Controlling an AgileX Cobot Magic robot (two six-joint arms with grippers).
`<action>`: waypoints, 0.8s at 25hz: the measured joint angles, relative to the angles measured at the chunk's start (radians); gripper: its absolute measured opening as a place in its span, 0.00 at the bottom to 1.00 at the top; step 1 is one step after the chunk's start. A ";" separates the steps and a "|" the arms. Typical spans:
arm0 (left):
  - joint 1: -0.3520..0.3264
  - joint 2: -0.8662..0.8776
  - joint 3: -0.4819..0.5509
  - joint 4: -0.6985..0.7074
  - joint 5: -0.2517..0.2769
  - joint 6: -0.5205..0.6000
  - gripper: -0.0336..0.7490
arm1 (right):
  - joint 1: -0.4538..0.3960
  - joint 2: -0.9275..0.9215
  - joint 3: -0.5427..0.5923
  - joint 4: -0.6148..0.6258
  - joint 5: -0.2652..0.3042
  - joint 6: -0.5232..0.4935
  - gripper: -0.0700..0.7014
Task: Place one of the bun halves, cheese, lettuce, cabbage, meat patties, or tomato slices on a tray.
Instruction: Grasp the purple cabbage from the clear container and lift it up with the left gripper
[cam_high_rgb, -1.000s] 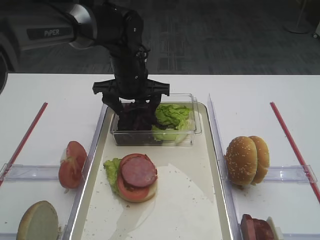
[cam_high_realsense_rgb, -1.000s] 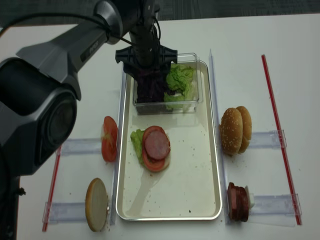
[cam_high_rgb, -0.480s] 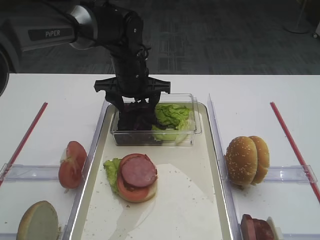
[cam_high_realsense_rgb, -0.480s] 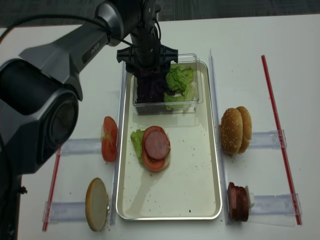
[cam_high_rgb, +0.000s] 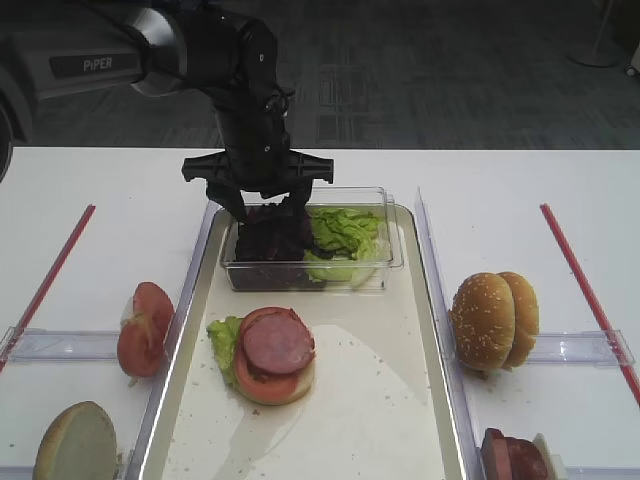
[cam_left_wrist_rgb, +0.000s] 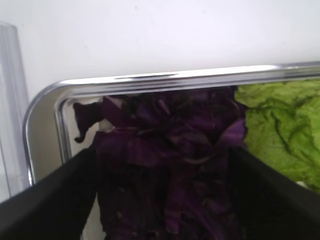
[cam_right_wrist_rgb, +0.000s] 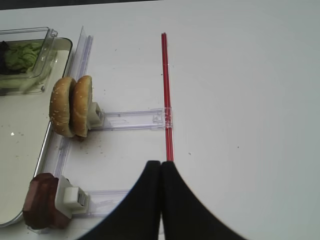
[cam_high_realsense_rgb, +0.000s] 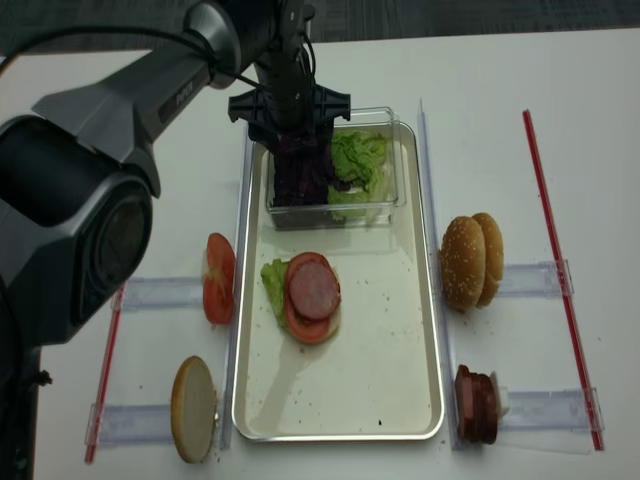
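My left gripper (cam_high_rgb: 268, 212) reaches down into the clear box (cam_high_rgb: 392, 252) at the far end of the tray (cam_high_rgb: 176, 340). It is open over a bunch of dark purple cabbage (cam_left_wrist_rgb: 165, 165), which fills the gap between both black fingers (cam_left_wrist_rgb: 55, 200). Light green lettuce (cam_high_rgb: 345, 232) lies beside it in the same box. On the tray stands a stack of bun, lettuce, tomato and a meat patty (cam_high_rgb: 277, 345). Tomato slices (cam_high_rgb: 145, 328) and a bun half (cam_high_rgb: 75, 445) rest left of the tray. My right gripper (cam_right_wrist_rgb: 160, 165) is shut and empty over the white table.
Two bun halves (cam_high_rgb: 494, 320) stand on edge right of the tray, with meat patties (cam_high_rgb: 505, 458) in front of them. Clear plastic holders (cam_right_wrist_rgb: 130, 119) and red strips (cam_right_wrist_rgb: 166, 95) lie on the table at both sides.
The left gripper has shifted a little in the box, and its fingers have drawn in a little over the cabbage. Nothing else has moved.
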 joint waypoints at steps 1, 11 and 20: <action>0.000 0.000 0.000 0.000 -0.002 0.001 0.67 | 0.000 0.000 0.000 0.000 0.000 0.000 0.14; 0.001 0.037 -0.002 -0.035 -0.019 0.022 0.66 | 0.000 0.000 0.000 0.000 0.000 -0.001 0.14; 0.001 0.040 -0.009 -0.022 -0.020 0.025 0.61 | 0.000 0.000 0.000 0.000 0.000 -0.001 0.14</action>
